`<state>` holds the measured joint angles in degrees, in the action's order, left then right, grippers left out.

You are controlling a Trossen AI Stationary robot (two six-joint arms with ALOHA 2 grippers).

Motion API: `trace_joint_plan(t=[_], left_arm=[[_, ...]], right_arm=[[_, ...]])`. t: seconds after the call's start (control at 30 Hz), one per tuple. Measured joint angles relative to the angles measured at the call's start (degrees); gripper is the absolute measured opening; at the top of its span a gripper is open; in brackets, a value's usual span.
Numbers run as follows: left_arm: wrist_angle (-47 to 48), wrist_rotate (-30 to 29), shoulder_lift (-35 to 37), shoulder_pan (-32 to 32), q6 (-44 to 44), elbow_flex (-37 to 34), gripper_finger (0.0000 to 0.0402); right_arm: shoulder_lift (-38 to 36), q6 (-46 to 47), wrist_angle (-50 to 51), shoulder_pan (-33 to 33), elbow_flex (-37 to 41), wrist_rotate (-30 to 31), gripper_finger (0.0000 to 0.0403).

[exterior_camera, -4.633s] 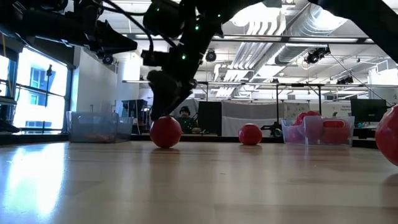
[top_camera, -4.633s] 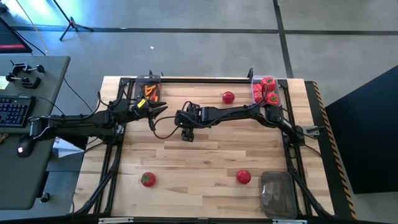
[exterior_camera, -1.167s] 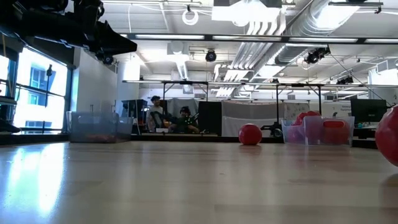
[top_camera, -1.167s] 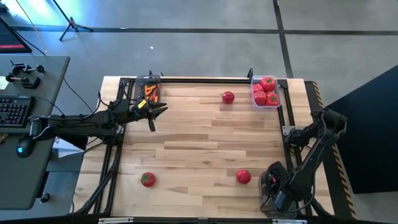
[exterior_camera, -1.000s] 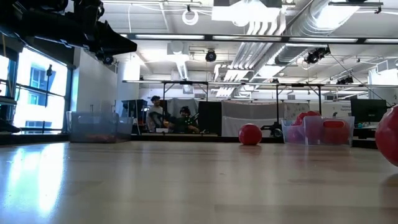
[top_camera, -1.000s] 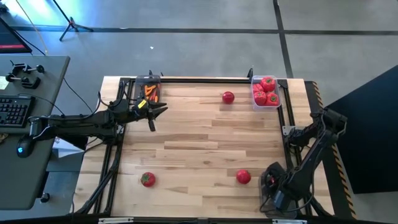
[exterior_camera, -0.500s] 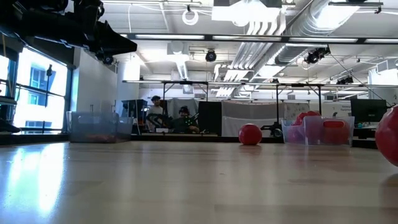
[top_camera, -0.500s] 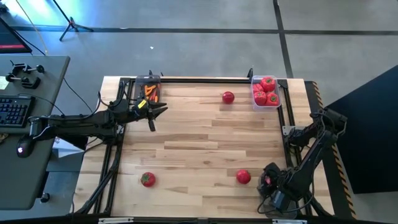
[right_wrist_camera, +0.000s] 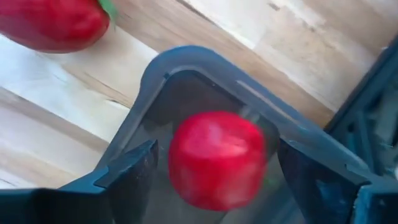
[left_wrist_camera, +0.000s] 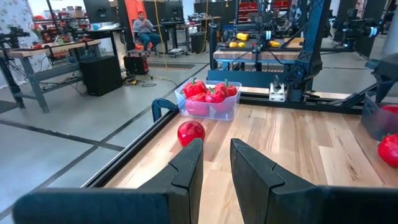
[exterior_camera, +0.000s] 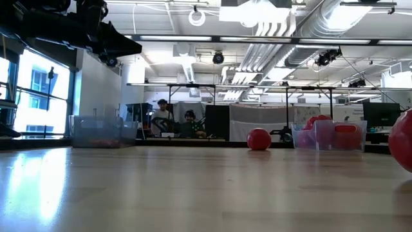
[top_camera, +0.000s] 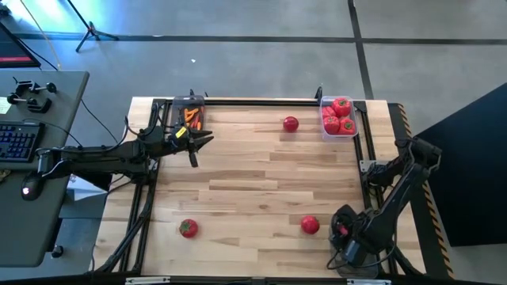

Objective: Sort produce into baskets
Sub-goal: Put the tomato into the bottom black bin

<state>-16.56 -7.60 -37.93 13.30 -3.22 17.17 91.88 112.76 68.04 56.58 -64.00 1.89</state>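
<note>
My right gripper (right_wrist_camera: 214,180) hangs open over the near-right basket (right_wrist_camera: 186,68), which the arm mostly hides in the high view (top_camera: 348,241). A red tomato (right_wrist_camera: 217,158) shows within the basket's rim, between the wide-apart fingers and clear of both. My left gripper (top_camera: 202,141) waits above the table near the far-left basket (top_camera: 190,115), which holds orange carrot pieces; its fingers (left_wrist_camera: 186,171) stand a little apart and hold nothing. The far-right basket (top_camera: 339,117) holds red pepper-like pieces. Three tomatoes lie on the table: one far (top_camera: 291,123), one near right (top_camera: 310,225), one near left (top_camera: 188,229).
A black frame rail (top_camera: 253,100) runs along the table's far edge, with more rails at both sides. A desk with a keyboard (top_camera: 20,138) stands left of the table. People sit in the room beyond the far edge (exterior_camera: 174,122). Bare wood lies in the table's middle (top_camera: 253,182).
My right arm has moved far from the table's middle to above the near-right basket. My left arm and the produce on the table have kept still.
</note>
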Motion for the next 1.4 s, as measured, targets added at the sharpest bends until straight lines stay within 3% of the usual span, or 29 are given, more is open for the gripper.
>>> trace_joint_plan(t=[0.13, 0.23, 0.33, 0.5, 0.53, 0.7, 0.97, 1.2, 1.33, 1.4], left_arm=[[0.0, 0.0, 0.0, 0.0, 0.0, 0.0, 0.0066], [0.0, 0.0, 0.0, 0.0, 0.0, 0.0, 0.0066], [0.0, 0.0, 0.0, 0.0, 0.0, 0.0, 0.0066], [0.0, 0.0, 0.0, 0.0, 0.0, 0.0, 0.0066], [0.0, 0.0, 0.0, 0.0, 0.0, 0.0, 0.0066], [0.0, 0.0, 0.0, 0.0, 0.0, 0.0, 0.0066], [0.1, 0.0, 0.0, 0.0, 0.2, 0.0, 0.0066], [0.0, 0.0, 0.0, 0.0, 0.1, 0.0, 0.0066], [0.1, 0.0, 0.0, 0.0, 0.1, 0.0, 0.0066], [0.1, 0.0, 0.0, 0.0, 0.1, 0.0, 0.0066]], right_arm=[[0.0, -1.0, 5.8, -0.1, -4.5, -0.3, 0.0302], [0.0, -2.2, 7.1, -0.1, -7.5, -0.7, 0.0262], [0.0, -5.0, 4.1, -0.1, -8.5, -1.0, 0.0189], [0.0, -11.6, -5.7, 0.1, -7.0, -1.5, 0.003], [0.0, -12.6, -7.2, 0.1, -6.3, -1.5, 0.0016], [0.0, -12.3, -7.1, -0.3, -3.1, -2.5, 0.0026], [0.0, -14.1, -3.8, -1.9, -0.7, -4.0, 0.0006], [0.0, -16.9, -0.1, -2.3, -3.1, -3.8, 0.0001], [0.0, -18.0, 9.7, -2.3, -9.1, 1.0, 0.0], [0.0, -20.6, 10.0, -2.8, -11.5, 5.3, 0.0]])
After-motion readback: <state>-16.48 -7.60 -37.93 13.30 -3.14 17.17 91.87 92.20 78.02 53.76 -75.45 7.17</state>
